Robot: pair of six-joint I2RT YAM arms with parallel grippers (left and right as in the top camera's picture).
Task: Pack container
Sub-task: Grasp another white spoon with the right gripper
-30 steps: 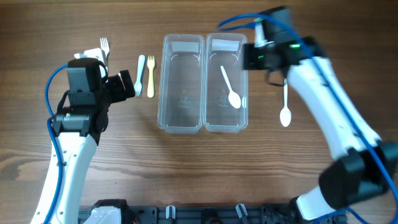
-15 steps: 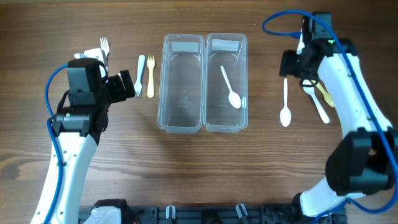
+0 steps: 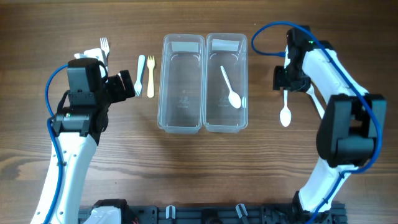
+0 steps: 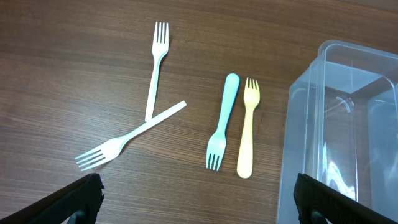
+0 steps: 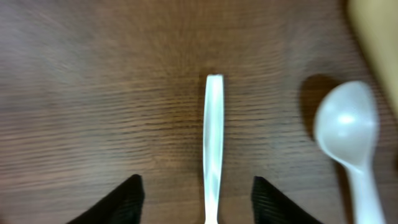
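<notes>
Two clear containers stand side by side mid-table, the left one [image 3: 183, 118] empty and the right one [image 3: 241, 118] holding a white spoon [image 3: 230, 87]. Another white spoon [image 3: 285, 111] lies on the table to their right. My right gripper [image 3: 285, 82] is low over its handle [image 5: 213, 124], open, with a finger on each side [image 5: 202, 202] and not touching. My left gripper [image 4: 199, 202] is open and empty, hovering [image 3: 127, 84] near a blue fork [image 4: 222, 121] and a yellow fork [image 4: 247, 127] left of the containers [image 4: 342, 130].
Two white forks [image 4: 154, 68] [image 4: 127, 138] lie crossed at the far left. A second white spoon's bowl [image 5: 345, 124] and a yellowish utensil [image 5: 373, 31] lie just right of the right gripper; the arm partly hides them in the overhead view.
The right arm swung from above the right container out to the right, then came back over the loose white spoon's handle. The left arm has not moved.
</notes>
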